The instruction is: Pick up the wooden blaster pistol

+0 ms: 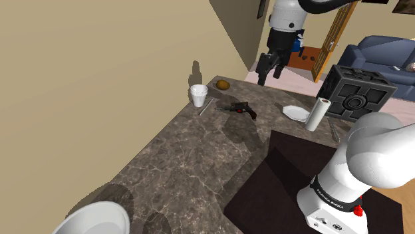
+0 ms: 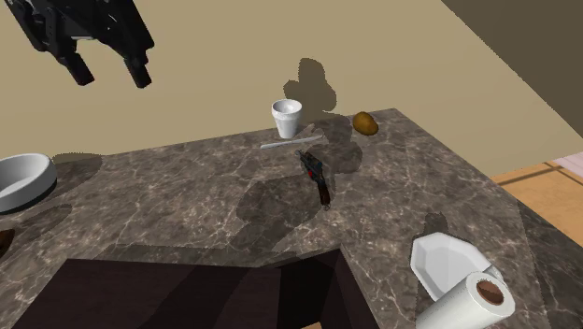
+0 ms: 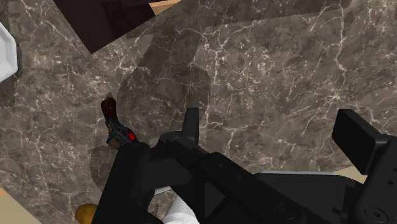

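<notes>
The blaster pistol (image 1: 239, 108) (image 2: 315, 175) is small and dark with a brown grip and a red spot. It lies flat on the brown marble counter (image 1: 193, 159) near the wall. My black gripper (image 1: 271, 72) (image 2: 110, 70) hangs open, high above the counter and well clear of the pistol, with nothing between its fingers. In the wrist view the pistol (image 3: 116, 124) lies far below, off to one side of the gripper (image 3: 273, 133) rather than between the fingertips (image 3: 191, 124).
A white cup (image 1: 198, 95) (image 2: 288, 119), a thin pale stick (image 2: 290, 143) and a brown round thing (image 1: 223, 84) (image 2: 364, 122) lie close to the pistol. A white plate (image 1: 294, 112), a paper towel roll (image 1: 317, 114) and a black box (image 1: 362, 93) stand farther along. A white bowl (image 2: 23, 178) sits at the counter's other end.
</notes>
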Controlling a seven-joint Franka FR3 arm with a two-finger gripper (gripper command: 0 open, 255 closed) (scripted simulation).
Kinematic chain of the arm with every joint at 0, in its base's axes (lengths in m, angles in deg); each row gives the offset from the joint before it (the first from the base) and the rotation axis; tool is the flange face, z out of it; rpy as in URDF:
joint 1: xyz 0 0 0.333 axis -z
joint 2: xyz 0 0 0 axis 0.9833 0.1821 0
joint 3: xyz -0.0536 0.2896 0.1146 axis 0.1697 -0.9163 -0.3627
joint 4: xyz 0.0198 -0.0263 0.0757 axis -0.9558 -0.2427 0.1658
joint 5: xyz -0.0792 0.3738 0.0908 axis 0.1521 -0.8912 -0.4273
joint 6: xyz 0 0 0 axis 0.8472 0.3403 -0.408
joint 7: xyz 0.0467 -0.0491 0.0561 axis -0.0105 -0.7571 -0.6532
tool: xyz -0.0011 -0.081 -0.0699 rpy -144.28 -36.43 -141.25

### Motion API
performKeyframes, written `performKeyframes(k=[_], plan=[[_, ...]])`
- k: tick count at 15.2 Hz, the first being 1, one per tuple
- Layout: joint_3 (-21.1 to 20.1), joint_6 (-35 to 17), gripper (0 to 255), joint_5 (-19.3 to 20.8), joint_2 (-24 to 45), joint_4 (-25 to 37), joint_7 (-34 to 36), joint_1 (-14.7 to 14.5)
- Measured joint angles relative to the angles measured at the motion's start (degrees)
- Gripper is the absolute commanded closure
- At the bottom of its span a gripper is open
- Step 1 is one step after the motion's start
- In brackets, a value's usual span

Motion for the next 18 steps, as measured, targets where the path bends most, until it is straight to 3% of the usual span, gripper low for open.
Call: performKeyframes(k=[6, 18], plan=[[3.6, -4.4, 0, 2.3, 6.5, 0.3, -5.3, 0.7], [12.7, -15.1, 0, 4.8, 32.3, 10.5, -21.2, 2.0]])
